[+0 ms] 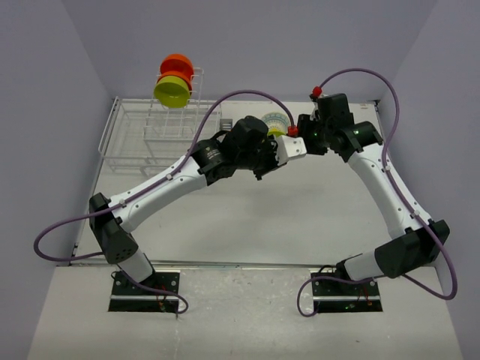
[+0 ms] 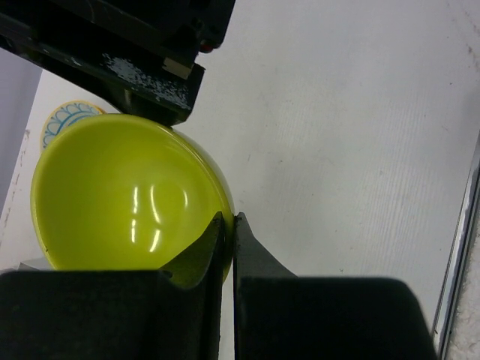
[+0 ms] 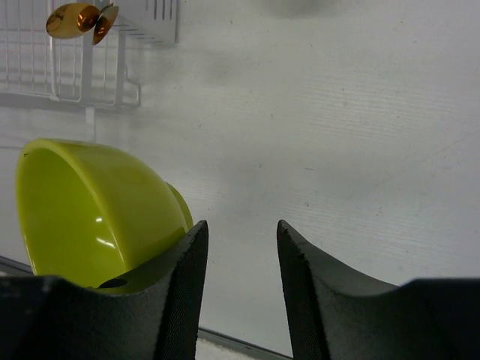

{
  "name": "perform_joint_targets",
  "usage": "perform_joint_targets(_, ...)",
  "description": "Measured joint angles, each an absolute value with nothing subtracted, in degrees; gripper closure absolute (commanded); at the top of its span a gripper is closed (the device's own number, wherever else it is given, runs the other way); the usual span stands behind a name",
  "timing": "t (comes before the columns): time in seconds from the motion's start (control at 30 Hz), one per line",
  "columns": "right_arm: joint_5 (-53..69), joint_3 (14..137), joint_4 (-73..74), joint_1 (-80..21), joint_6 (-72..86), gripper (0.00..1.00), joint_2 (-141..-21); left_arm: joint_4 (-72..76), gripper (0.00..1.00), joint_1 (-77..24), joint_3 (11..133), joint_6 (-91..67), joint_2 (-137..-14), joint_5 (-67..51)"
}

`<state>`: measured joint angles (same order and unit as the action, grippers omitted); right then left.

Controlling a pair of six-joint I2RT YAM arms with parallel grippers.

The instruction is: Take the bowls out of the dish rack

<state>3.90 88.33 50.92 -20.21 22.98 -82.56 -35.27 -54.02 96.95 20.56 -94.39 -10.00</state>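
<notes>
- One bowl is out of the rack and up in the air, so the step in hand looks like moving it to its spot on the table.
- The left gripper (image 2: 229, 221) holds the green bowl (image 2: 127, 202) by its rim. Its jaws are squeezed almost together, with only the thin wall of the bowl between them.
- The green bowl is tipped on its side, with its open mouth facing the left wrist camera. It hangs over the far middle of the table (image 1: 247, 217).
- The flower bowl (image 2: 71, 116) sits on the table just past the green bowl, so it looks already unloaded.
- The right gripper (image 3: 241, 232) is close by. Its jaws are apart with a clear gap, and nothing is between them.
- From the right wrist camera the green bowl is just beside the outer side of one finger. I cannot tell if it touches.
- The dish rack (image 1: 127, 142) is at the far left. A second green bowl (image 1: 172, 91) and two orange-red bowls (image 1: 177, 63) stand in its tall part, so about half the job looks left to do.
- Next, I think the green bowl should be turned flat and put down near the flower bowl, or passed to the right gripper.
- The right gripper should not bump the bowl, since the thin rim could slip out.
</notes>
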Motion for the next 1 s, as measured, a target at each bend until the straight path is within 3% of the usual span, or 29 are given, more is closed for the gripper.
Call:
perform_joint_targets(0.2,2.22,90.78,50.61,-19.59,24.67,0.48,-81.89,-35.42,1.00,-54.00,96.29,20.67,-94.43,-10.61)
perform_joint_targets(0.6,3.14,99.96,54.06,-20.73,23.46,0.47,-85.41,-35.79,1.00,-54.00,96.16,22.20,-95.35,-13.52)
perform_joint_targets(0.83,3.99,98.39,56.97,-21.91,21.37,0.56,-87.94,-37.21,1.00,-54.00,98.48,22.35,-98.17,-13.76)
perform_joint_targets(1.0,3.95,95.90,57.91,-22.50,19.73,0.80,-87.99,-37.82,1.00,-54.00,100.03,22.76,-98.87,-13.69)
